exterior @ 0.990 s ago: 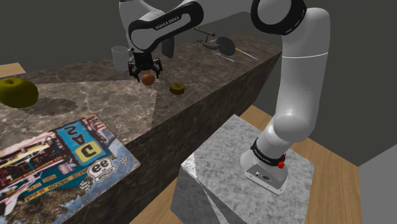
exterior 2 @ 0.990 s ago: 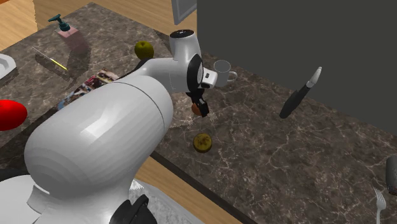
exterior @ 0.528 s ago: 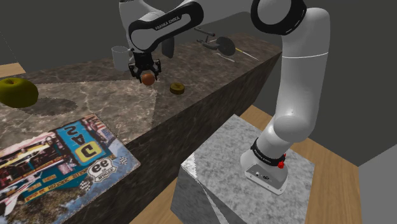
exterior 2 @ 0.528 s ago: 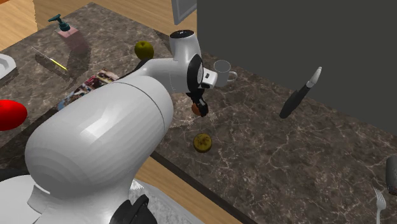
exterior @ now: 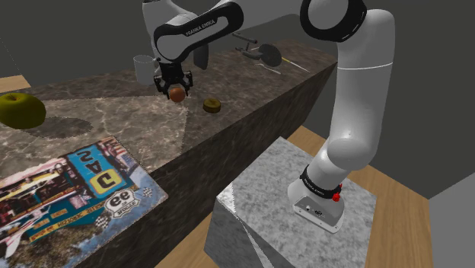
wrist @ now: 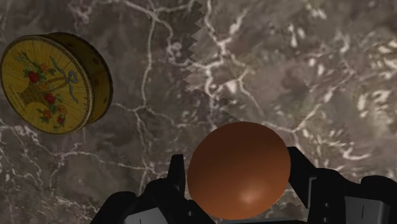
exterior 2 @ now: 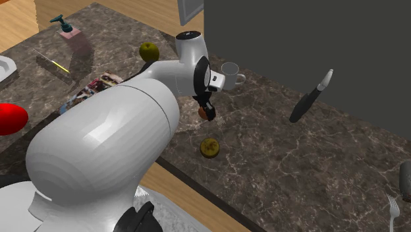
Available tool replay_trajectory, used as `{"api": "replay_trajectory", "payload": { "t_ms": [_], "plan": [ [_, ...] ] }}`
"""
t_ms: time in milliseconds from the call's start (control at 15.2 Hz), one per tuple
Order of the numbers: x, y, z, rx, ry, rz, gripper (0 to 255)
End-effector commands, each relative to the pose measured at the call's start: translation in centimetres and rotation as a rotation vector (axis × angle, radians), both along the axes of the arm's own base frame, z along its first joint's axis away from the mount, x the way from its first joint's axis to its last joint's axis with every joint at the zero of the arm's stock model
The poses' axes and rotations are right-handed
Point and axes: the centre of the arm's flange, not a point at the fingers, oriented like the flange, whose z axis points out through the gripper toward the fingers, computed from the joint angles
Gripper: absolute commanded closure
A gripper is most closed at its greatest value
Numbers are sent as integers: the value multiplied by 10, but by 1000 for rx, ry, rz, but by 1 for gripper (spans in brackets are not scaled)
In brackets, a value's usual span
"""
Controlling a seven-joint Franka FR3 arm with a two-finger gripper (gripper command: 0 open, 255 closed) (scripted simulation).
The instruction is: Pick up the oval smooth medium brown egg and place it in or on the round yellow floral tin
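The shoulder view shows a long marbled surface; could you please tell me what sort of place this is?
Probably a home kitchen: a marbled counter bears a mug, a knife and a fork, and there is a wood floor beside it.

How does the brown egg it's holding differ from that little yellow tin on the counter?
The egg is plain, glossy brown; the tin is yellow with flowers on its lid. The egg rests on the counter, clasped between the black fingers; the tin sits on it, untouched. The egg is rounded all over; the tin is a flat drum. Both look small.
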Motion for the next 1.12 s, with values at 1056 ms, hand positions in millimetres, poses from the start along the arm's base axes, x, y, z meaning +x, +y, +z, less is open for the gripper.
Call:
{"api": "replay_trajectory", "payload": {
  "t_ms": [1056],
  "plan": [
    [0, 0, 89, 0, 0, 0, 255]
  ]
}}
